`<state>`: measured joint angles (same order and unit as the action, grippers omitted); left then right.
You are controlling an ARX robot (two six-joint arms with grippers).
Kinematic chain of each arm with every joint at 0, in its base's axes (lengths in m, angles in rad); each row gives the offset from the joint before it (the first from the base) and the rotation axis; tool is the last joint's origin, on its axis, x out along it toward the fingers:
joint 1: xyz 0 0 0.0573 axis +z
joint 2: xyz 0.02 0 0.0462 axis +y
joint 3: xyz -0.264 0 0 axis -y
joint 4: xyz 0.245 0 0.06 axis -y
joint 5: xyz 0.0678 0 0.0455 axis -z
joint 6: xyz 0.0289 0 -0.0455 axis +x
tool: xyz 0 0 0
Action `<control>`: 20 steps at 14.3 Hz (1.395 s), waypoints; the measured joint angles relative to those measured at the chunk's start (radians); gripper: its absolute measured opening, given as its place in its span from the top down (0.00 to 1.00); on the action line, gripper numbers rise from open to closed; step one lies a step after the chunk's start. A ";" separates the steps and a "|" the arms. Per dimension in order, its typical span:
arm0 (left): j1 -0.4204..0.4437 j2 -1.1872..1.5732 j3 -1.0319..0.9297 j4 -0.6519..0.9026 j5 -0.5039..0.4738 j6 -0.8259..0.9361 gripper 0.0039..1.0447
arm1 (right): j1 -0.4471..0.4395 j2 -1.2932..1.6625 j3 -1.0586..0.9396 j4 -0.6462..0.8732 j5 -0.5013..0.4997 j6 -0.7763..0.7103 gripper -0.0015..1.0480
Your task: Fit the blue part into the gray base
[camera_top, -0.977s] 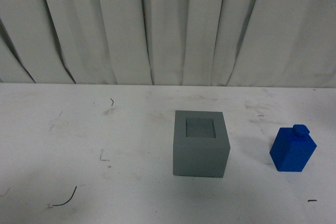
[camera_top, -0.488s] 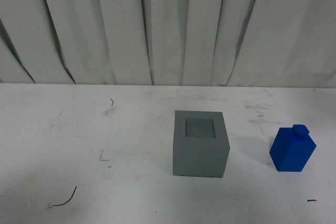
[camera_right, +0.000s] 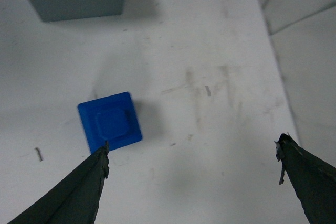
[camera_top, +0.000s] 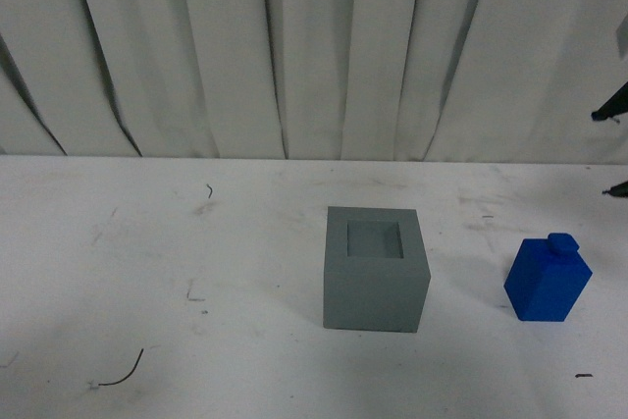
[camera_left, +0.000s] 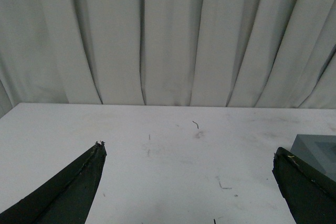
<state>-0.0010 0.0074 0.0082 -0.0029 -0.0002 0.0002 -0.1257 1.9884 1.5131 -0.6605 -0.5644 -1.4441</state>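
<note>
Two grippers are in view, each through its own wrist camera. The right gripper has its jaws spread wide and holds nothing. It hangs over the table looking down on the blue part. One of its dark fingertips overlaps the near edge of the block in that picture. The other fingertip stands well off to the far side, over bare table. Whether the first fingertip touches the block cannot be told. The left gripper is likewise spread wide and empty. Only a corner of the gray base shows past one of its fingers.

In the front view the blue part stands upright on the table, knob uppermost. It is turned so that one vertical edge faces the camera. It sits to the right of the gray base and apart from it, outside the recess. The base rests flat near the middle of the table, the square recess in its top face visible. Dark slivers show at the far right edge of the front view, above the blue part; what they are cannot be told.

The table is white and scuffed, with a thin dark curved strand lying near its front left. A pale pleated curtain closes off the background.
</note>
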 joint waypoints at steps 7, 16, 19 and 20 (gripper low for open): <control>0.000 0.000 0.000 0.000 0.000 0.000 0.06 | 0.087 0.186 0.145 -0.200 0.116 -0.122 0.06; 0.000 0.000 0.000 0.000 0.000 0.000 0.06 | 0.116 0.256 0.135 -0.173 0.203 -0.162 0.06; 0.000 0.000 0.000 0.000 0.000 0.000 0.06 | 0.142 0.278 0.132 -0.172 0.223 -0.162 0.06; 0.000 0.000 0.000 0.000 0.000 0.000 0.06 | 0.138 0.289 0.132 -0.173 0.231 -0.162 0.06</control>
<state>-0.0010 0.0074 0.0082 -0.0029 -0.0002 0.0002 0.0120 2.2776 1.6455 -0.8333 -0.3332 -1.6062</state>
